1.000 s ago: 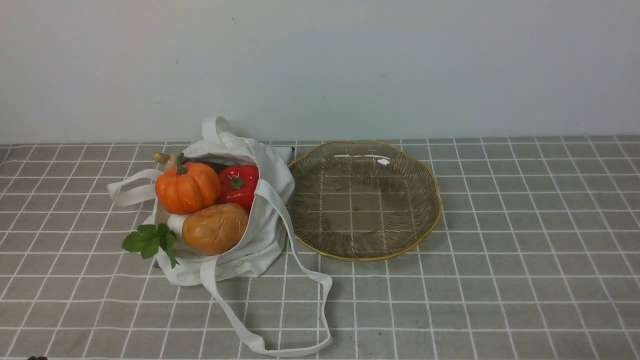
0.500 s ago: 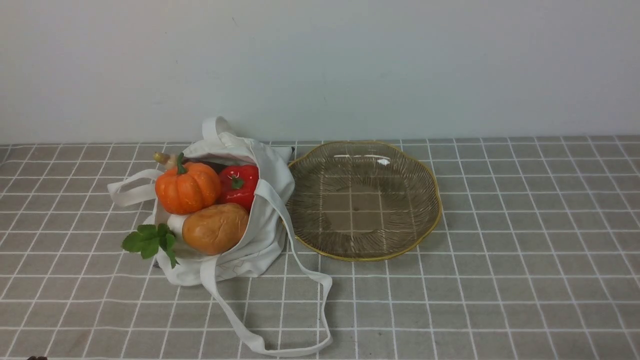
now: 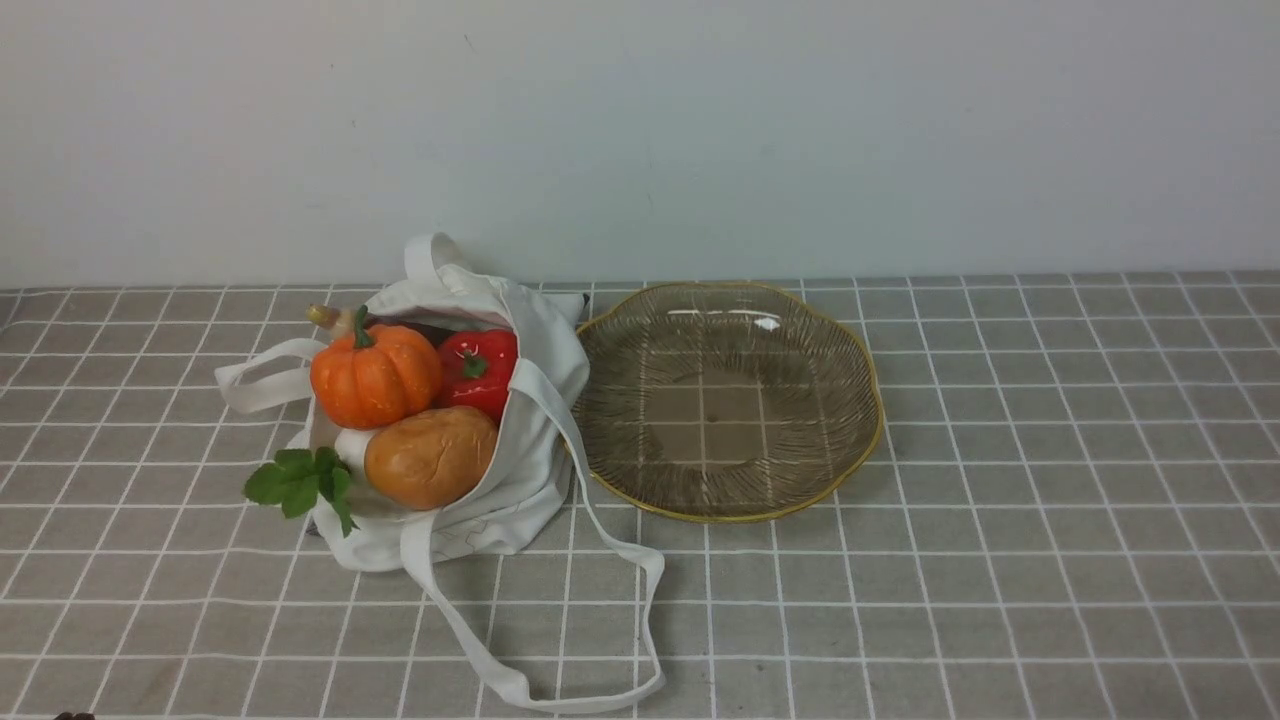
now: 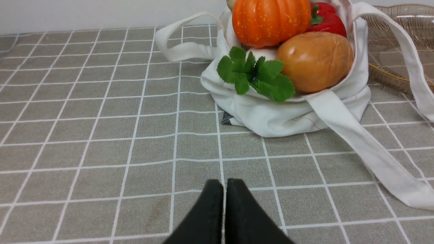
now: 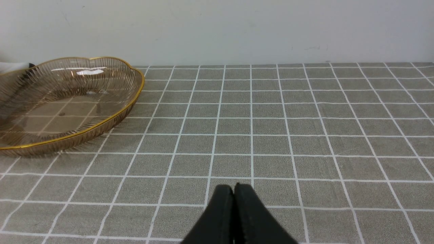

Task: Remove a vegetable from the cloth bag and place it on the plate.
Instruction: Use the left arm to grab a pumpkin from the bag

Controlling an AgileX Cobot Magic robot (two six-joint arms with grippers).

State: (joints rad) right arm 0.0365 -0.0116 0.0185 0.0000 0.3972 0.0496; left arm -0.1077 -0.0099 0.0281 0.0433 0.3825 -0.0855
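Note:
The orange ribbed pumpkin (image 3: 375, 375) with a green stem sits at the top of the open off-white cloth bag (image 3: 520, 480), left of the clear gold-rimmed plate (image 3: 860, 440). The plate holds nothing. In the left wrist view the pumpkin (image 4: 271, 20) and bag (image 4: 271, 115) lie well ahead of my left gripper (image 4: 225, 184), which is shut and empty over the tablecloth. In the right wrist view my right gripper (image 5: 234, 189) is shut and empty; the plate (image 5: 134, 89) lies far off to one side. Neither gripper shows in the front view.
The bag also holds a tan potato (image 3: 430, 457), a red pepper (image 3: 480, 368) and a green leafy sprig (image 3: 298, 483). A long strap (image 3: 560, 690) loops over the checked tablecloth in front of the bag. A white wall stands behind.

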